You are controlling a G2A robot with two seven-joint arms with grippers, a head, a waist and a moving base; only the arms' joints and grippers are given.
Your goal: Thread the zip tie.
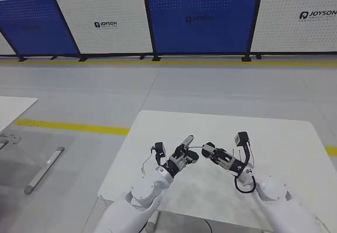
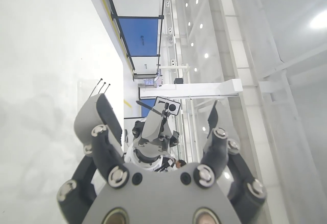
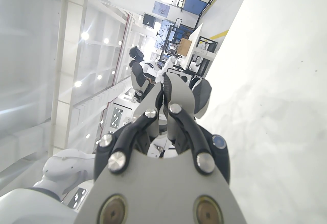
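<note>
Over the white table (image 1: pixel 273 140), my right gripper (image 1: pixel 208 150) is shut on a thin black zip tie (image 2: pixel 147 106), whose end sticks out past its fingertips. My left gripper (image 1: pixel 184 152) faces it from close by and stands open, one finger (image 2: pixel 107 112) to either side of the right gripper (image 2: pixel 160 117) and the tie. In the top view the zip tie (image 1: pixel 196 148) is a fine line between the two grippers. In the right wrist view the right gripper (image 3: pixel 164 84) has its fingers pressed together, with a left finger (image 3: pixel 201 97) just beyond them.
Three spare black zip ties (image 2: pixel 101 86) stand side by side just beyond the right gripper. The table's far edge (image 1: pixel 221 113) is well ahead of both arms. Another white table (image 1: pixel 5 110) stands off to the left across the floor.
</note>
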